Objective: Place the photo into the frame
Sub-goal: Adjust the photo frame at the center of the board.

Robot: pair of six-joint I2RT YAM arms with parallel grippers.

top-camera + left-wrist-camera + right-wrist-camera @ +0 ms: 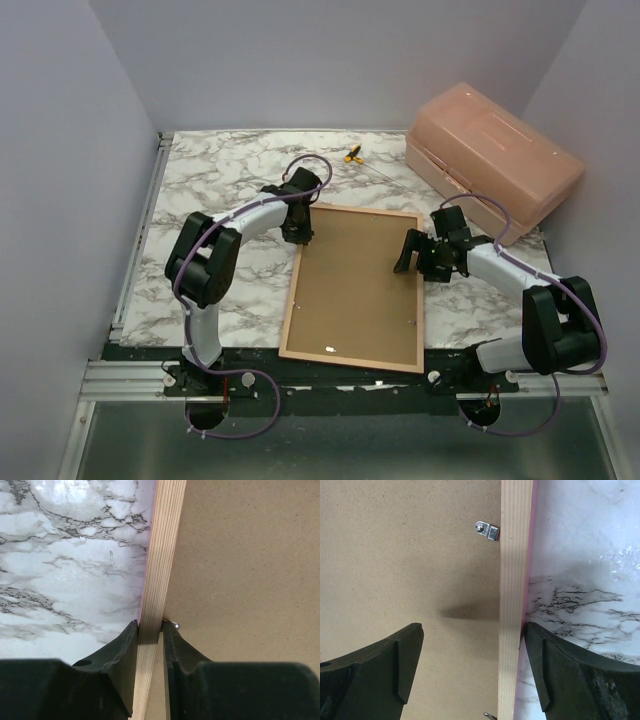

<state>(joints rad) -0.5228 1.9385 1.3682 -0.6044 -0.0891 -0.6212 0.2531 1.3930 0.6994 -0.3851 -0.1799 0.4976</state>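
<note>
The left jaws are clamping the frame (162, 555) by one rail, likely for lifting; the right jaws are gaping astride the opposite rail.

Pale lavender walls (60, 150) enclose a marble-patterned table (230, 170).

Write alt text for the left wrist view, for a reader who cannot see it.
The left gripper pinches the light wooden rail of the frame, one black finger on each side. Brown backing board fills the right of the picture, the white marbled table the left.
</note>
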